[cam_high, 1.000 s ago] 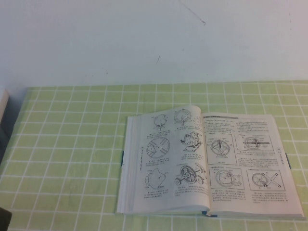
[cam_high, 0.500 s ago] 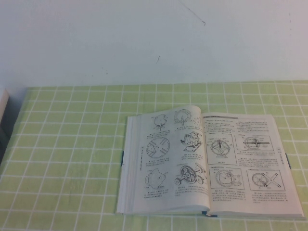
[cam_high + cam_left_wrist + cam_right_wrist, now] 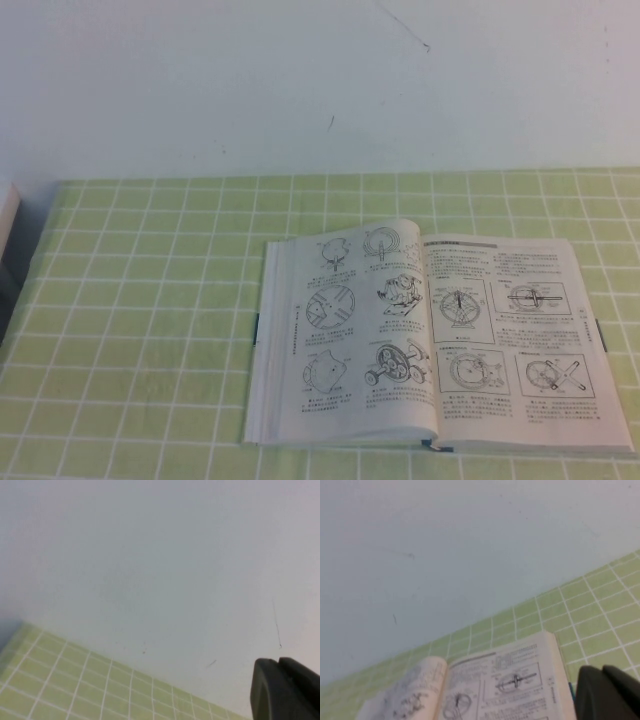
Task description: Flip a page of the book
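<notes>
The book (image 3: 430, 335) lies open on the green checked tablecloth (image 3: 140, 300), right of the middle. Its thin blue cover edge shows at the front. The page (image 3: 510, 335) with boxed drawings of wheels is the right-hand leaf and lies flat. The left leaf (image 3: 350, 320) bulges up a little near the spine. Neither gripper shows in the high view. My left gripper (image 3: 278, 664) is shut and empty, seen against the white wall, away from the book. My right gripper (image 3: 602, 672) is shut and empty, just beyond the book's (image 3: 485, 685) right edge.
A white wall (image 3: 300, 80) rises behind the table's far edge. A beige and dark object (image 3: 6, 245) stands at the left edge of the high view. The tablecloth spreads wide to the book's left.
A dark shape at the bottom left corner of the high view a second ago has gone out of sight. The book and its pages have not moved.
</notes>
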